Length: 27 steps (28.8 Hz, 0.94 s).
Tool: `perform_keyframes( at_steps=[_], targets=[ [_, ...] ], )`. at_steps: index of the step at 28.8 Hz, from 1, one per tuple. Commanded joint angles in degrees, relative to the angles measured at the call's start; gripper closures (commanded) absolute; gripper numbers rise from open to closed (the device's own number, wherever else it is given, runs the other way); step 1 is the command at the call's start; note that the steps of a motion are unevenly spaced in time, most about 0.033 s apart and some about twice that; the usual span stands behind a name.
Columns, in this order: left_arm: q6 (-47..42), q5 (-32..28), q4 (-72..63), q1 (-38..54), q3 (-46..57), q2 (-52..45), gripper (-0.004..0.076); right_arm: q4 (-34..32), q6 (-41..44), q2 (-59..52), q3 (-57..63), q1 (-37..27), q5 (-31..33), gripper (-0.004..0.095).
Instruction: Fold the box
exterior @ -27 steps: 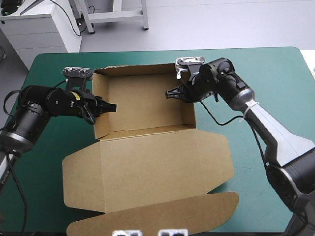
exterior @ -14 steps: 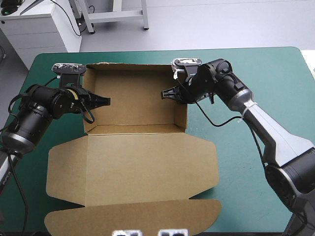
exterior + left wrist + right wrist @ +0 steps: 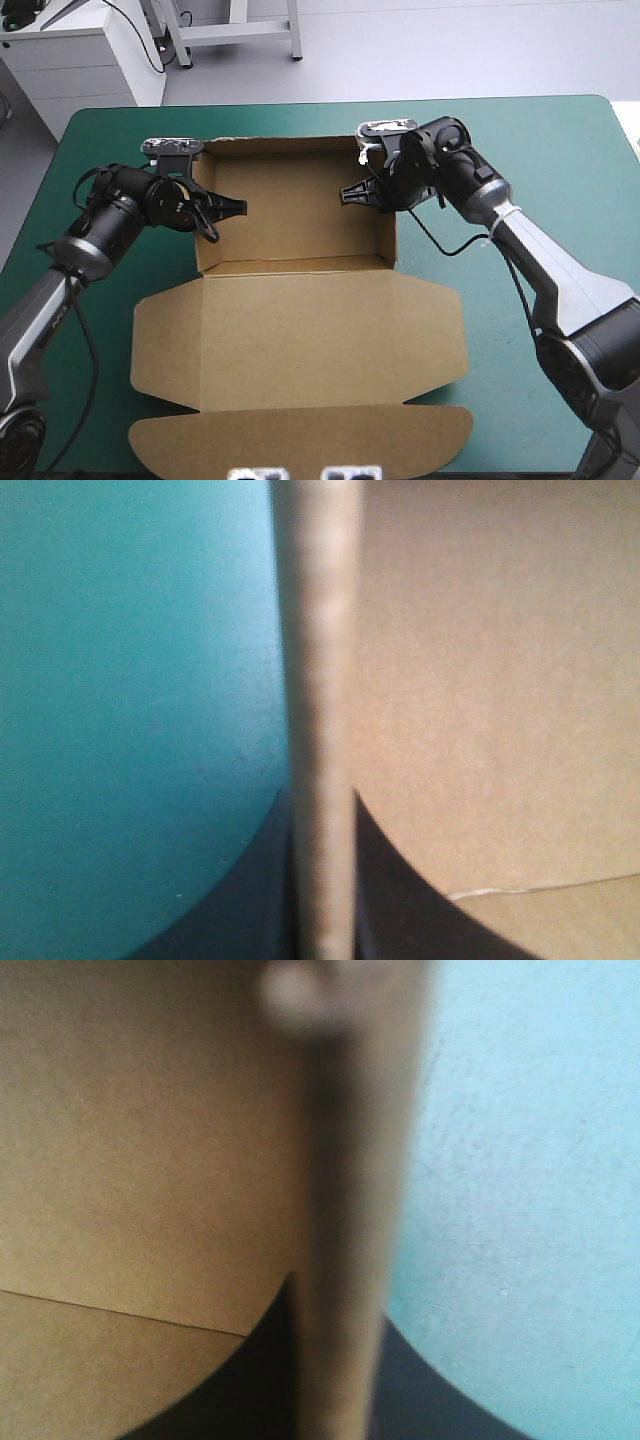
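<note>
Clamping the left side wall (image 3: 199, 255) of the brown cardboard box (image 3: 300, 215), the left hand (image 3: 232, 207) is squeezed almost closed on the board, one black finger inside the tray and one outside. In the left wrist view the wall edge runs straight between the fingers (image 3: 400, 900), with the teal-green surface (image 3: 130, 680) on the outer side and brown board on the inner. The right hand (image 3: 350, 193) is likewise pinched onto the right side wall (image 3: 390, 240), tips pointing into the tray; its wrist view shows the blurred wall edge between its fingers (image 3: 230, 1390). The box sits mid-surface toward the far edge as an open tray with its walls raised. The lid panel (image 3: 300, 335) lies flat toward the near edge, and the rounded tuck flap (image 3: 300, 440) is nearest of all.
</note>
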Motion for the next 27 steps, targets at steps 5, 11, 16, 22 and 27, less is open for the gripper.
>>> perform_keyframes(
  at_steps=[5, 11, 16, 22, 27],
  targets=[
    [0.9, -1.57, -3.92, -0.44, -1.85, 4.48, 0.0732, -1.36, -2.34, -0.95, -3.22, -1.89, 1.99, 0.0913],
    [2.01, -1.97, -4.83, -0.44, -1.85, 7.87, 0.0732, 0.47, -3.14, 4.35, -3.22, -3.13, 6.07, 0.0913],
    [2.81, -5.83, -4.38, -0.44, -1.85, 8.1, 0.0732, 1.7, -3.56, 7.16, -3.22, -3.13, 3.53, 0.0913],
    [2.81, -13.3, -3.26, -0.44, -1.85, 8.1, 0.0732, 1.42, -3.56, 8.99, -3.22, -3.13, -2.02, 0.0913],
    [2.81, -16.44, -0.75, -0.44, -1.85, 9.42, 0.0732, 1.55, -4.62, 10.51, -3.45, -3.13, -4.81, 0.0928]
  ],
)
